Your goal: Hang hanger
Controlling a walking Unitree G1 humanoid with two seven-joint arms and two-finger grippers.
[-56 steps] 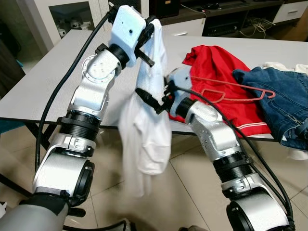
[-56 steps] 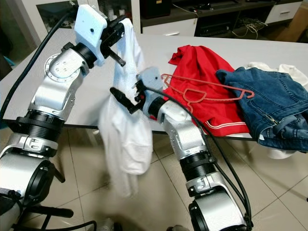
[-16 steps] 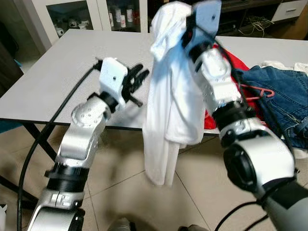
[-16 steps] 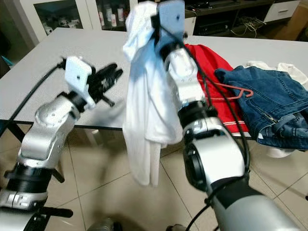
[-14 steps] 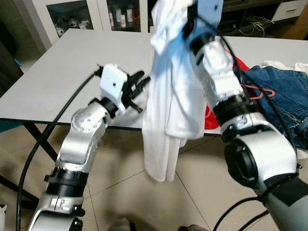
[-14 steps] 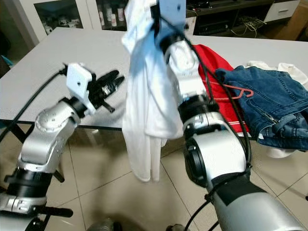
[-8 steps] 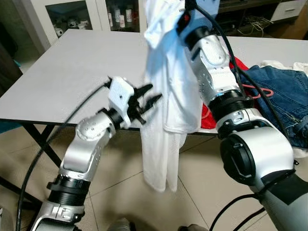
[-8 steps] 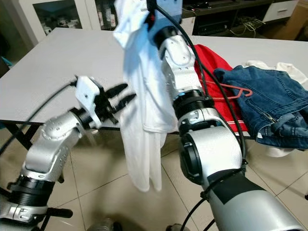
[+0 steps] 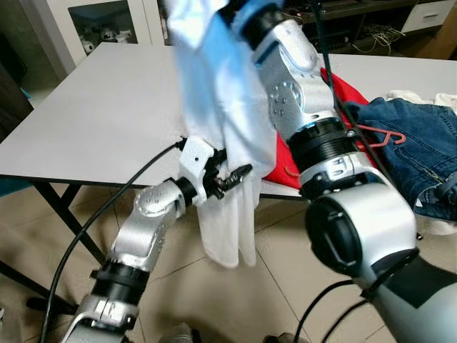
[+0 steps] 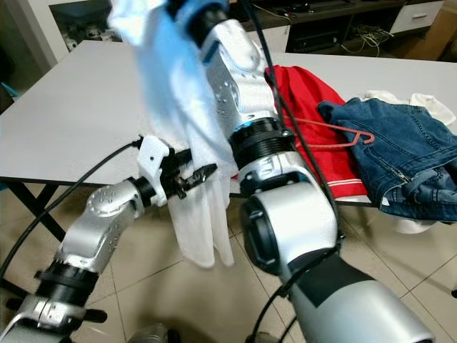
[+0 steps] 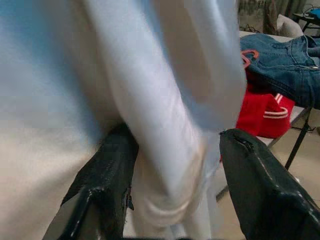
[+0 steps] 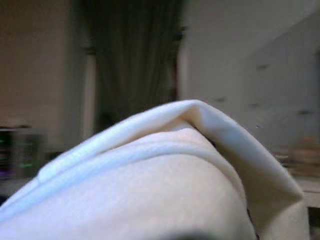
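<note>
A white shirt (image 9: 221, 107) hangs in front of the table edge from my raised right arm (image 9: 300, 78), whose gripper is above the picture's top edge. In the right wrist view the shirt's cloth (image 12: 150, 190) lies over the fingers and hides them. My left gripper (image 9: 232, 171) reaches into the shirt's lower half. It is open, with a fold of white cloth (image 11: 170, 150) between its black fingers (image 11: 107, 175). A red wire hanger (image 9: 378, 136) lies on the table, partly on the blue jeans (image 9: 414, 143) and the red garment (image 9: 335, 82).
The grey table (image 9: 107, 121) has bare room on its left half. A pale garment (image 9: 407, 96) lies behind the jeans. Cabinets (image 9: 107, 18) and a low shelf with cables stand beyond the table. Tiled floor lies below.
My right arm has swung the shirt's top to the left and higher. The left gripper has come lower and forward, from beside the shirt to around a fold of it.
</note>
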